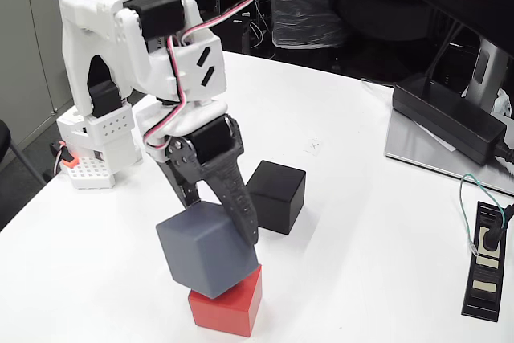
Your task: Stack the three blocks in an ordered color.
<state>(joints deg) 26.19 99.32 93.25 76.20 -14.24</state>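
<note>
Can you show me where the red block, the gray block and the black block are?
red block (233, 311): fixed view, on its front face.
gray block (201, 251): fixed view, on its front face, tilted atop the red one.
black block (277, 196): fixed view, on its front face.

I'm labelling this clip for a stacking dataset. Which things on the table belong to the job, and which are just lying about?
Job:
blue-grey cube, tilted on the red cube, in the gripper
red cube
black cube, apart on the table

Lying about:
long black power brick
monitor stand
green cable
</note>
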